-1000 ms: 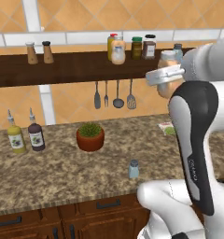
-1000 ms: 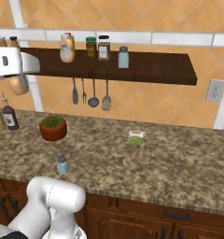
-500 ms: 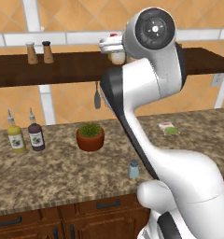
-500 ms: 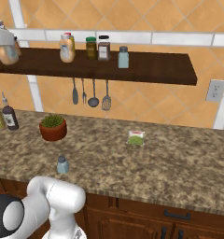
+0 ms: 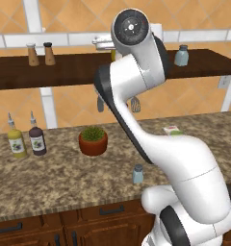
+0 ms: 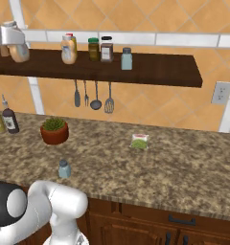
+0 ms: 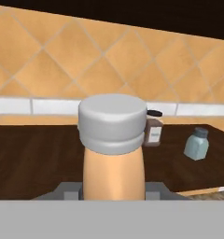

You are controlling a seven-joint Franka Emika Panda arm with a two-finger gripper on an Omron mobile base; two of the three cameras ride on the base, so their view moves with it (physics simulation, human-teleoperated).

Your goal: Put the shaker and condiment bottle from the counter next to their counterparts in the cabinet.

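The counter (image 6: 184, 162) is running across the lower part of both base views, with the dark shelf (image 6: 155, 72) spanning the tiled wall above it. The arm (image 5: 136, 91) is rising high in the left base view, its upper joint covering the middle of the shelf there.

The gripper (image 6: 11, 37) is sitting at the far left edge of the right base view, up at shelf height, and it is clamped on the slim peach bottle (image 7: 114, 175). In the hand view the bottle is standing upright between the fingers, its white cap uppermost, directly in front of the camera, with the shelf board behind it. In the right base view the bottle is hanging just over the shelf's left end; whether it is touching the board cannot be told.

The other peach bottle (image 6: 68, 49) is standing on the shelf well to the right of the gripper, beside two dark jars (image 6: 100, 49) and the look-alike shaker (image 6: 127, 59).

A potted plant (image 6: 54, 131) is sitting on the counter, with two spouted bottles (image 5: 26, 139) to its left and a small green packet (image 6: 139, 141) to its right.

The small blue-grey shaker (image 6: 64, 168) is standing on the counter near its front edge, well below and apart from the gripper
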